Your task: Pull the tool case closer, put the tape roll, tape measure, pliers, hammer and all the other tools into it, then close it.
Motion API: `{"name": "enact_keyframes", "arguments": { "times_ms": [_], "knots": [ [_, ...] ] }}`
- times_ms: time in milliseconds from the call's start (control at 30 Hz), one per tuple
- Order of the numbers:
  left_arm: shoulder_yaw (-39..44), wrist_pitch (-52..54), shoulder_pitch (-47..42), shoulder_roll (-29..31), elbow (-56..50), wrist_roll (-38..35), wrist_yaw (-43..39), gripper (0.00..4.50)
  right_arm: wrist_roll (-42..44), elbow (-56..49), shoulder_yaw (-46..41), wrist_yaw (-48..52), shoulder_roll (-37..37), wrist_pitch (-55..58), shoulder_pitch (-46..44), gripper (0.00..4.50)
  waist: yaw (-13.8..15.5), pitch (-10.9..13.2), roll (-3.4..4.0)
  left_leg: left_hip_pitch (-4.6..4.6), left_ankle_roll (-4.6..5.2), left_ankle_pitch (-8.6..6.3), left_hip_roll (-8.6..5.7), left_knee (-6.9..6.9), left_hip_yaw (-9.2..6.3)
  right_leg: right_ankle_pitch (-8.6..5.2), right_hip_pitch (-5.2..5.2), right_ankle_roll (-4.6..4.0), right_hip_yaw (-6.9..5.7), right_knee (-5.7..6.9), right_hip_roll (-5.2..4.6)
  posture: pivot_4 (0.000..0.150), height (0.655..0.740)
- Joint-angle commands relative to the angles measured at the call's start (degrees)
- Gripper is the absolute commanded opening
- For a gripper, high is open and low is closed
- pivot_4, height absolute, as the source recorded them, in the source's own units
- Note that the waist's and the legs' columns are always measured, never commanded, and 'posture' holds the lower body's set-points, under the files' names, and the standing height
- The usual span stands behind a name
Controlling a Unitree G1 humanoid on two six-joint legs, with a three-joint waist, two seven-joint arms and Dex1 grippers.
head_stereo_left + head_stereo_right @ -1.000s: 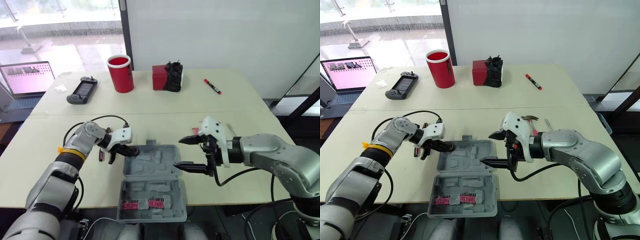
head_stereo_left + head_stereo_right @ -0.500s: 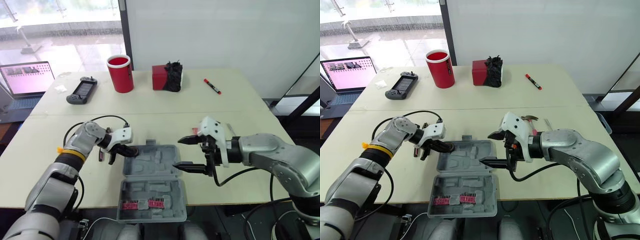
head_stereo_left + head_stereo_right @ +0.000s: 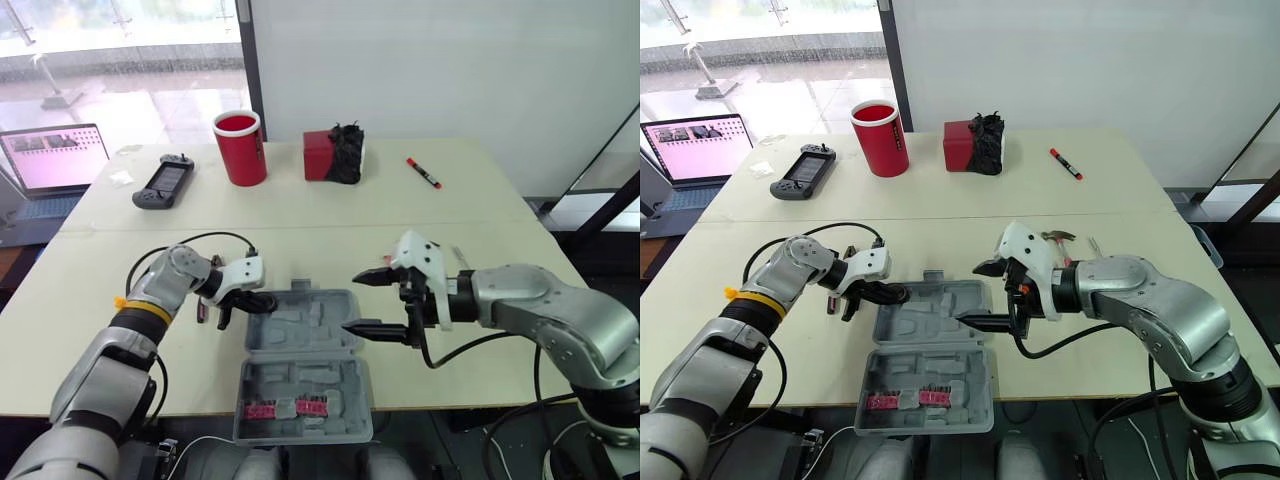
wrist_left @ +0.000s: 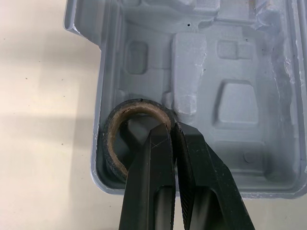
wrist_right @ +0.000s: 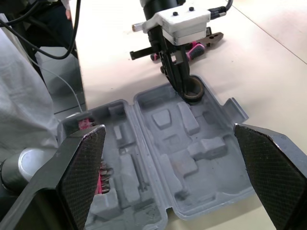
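A pale beige surface (image 3: 450, 215) stands before a plain white wall (image 3: 450, 70). To the left, a window (image 3: 120, 60) with a dark frame post (image 3: 246, 70) lets in bright daylight.

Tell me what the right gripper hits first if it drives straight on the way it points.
Probably the open tool case: the right gripper aims across and down over its tray, though depth is unclear.

The left gripper's (image 4: 173, 132) fingers cover the near side of the tape roll (image 4: 136, 105). The tool case (image 4: 230, 96) runs off the left wrist view's edge. The pliers (image 5: 211, 39) lie partly hidden behind that gripper. The hammer (image 3: 1058, 236) peeks from behind the right gripper's (image 3: 970, 296) wrist.
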Motion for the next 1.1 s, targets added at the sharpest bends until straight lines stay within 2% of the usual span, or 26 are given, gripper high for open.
{"name": "enact_keyframes", "arguments": {
  "times_ms": [33, 100, 200, 400, 600, 667, 767, 1100],
  "knots": [
    [0.7, 1.0, -0.6, 0.1, -0.1, 0.1, -0.8, 0.39, -0.2, -0.7, -0.6, 0.3, 0.4, -1.1, -1.2, 4.5, 0.0, 0.0, 0.0, 0.0, 0.0, 0.0, 0.0, 0.0, 0.0, 0.0, 0.0, 0.0, 0.0, 0.0, 0.0, 0.15, 0.74],
    [0.9, 1.4, -0.8, 0.1, -0.2, -0.2, -1.2, 1.07, -0.3, -0.6, -0.5, 0.4, 0.4, -1.1, -1.2, 4.5, 0.0, 0.0, 0.0, 0.0, 0.0, 0.0, 0.0, 0.01, 0.0, 0.0, -0.01, 0.0, 0.0, 0.01, 0.0, 0.15, 0.74],
    [1.8, 2.2, -1.3, 0.7, -0.9, -1.1, -2.2, 2.57, -0.4, -0.6, -0.5, 0.6, 0.6, -1.2, -1.3, 4.5, 0.0, 0.0, 0.0, -0.01, 0.0, 0.0, 0.0, 0.01, 0.0, 0.0, -0.01, 0.0, 0.0, 0.01, 0.0, 0.15, 0.74],
    [5.9, 0.5, -1.8, 4.4, -0.7, -4.3, -4.9, 2.57, 0.0, -1.2, -0.2, 1.7, 0.6, -1.2, -0.6, 4.5, -0.9, 0.0, -0.01, -0.01, 0.0, 0.0, 0.0, 0.01, -0.01, -0.01, -0.05, -0.01, 0.0, 0.09, 0.01, 0.15, 0.74],
    [12.6, 2.0, 1.3, 2.5, -2.2, -10.7, -2.9, 2.57, -0.2, -1.5, 0.1, 2.3, 0.7, -1.2, -0.1, 4.5, -1.2, 0.0, 0.0, -0.01, 0.0, 0.0, 0.01, 0.12, -0.03, -0.01, -0.03, 0.0, 0.0, 0.15, 0.01, 0.15, 0.74],
    [14.2, 2.6, 3.2, 1.5, -2.9, -12.2, -1.7, 2.01, 0.0, -1.4, 0.2, 2.1, 1.2, -1.0, -0.4, 4.5, -1.3, 0.0, 0.0, -0.01, 0.0, 0.0, 0.03, 0.18, -0.03, -0.01, -0.03, 0.0, 0.01, 0.17, 0.02, 0.15, 0.74],
    [14.7, 3.7, 5.4, 0.5, -4.5, -13.0, -1.1, 0.78, 0.0, -1.2, 0.3, 2.0, 1.7, -0.8, -0.7, 4.5, -1.3, 0.0, 0.0, -0.01, 0.02, -0.01, 0.08, 0.26, -0.03, -0.01, -0.04, -0.01, 0.01, 0.23, 0.1, 0.15, 0.74],
    [15.6, -3.2, 6.8, -2.7, 1.2, -12.6, 3.0, 0.78, -0.5, -0.6, 0.4, 2.5, 1.6, -0.9, -1.2, 4.5, -1.2, 0.0, 0.0, -0.02, 0.03, -0.02, 0.07, 0.34, -0.03, -0.01, -0.01, -0.01, 0.03, 0.24, 0.1, 0.15, 0.74]
  ]
}}
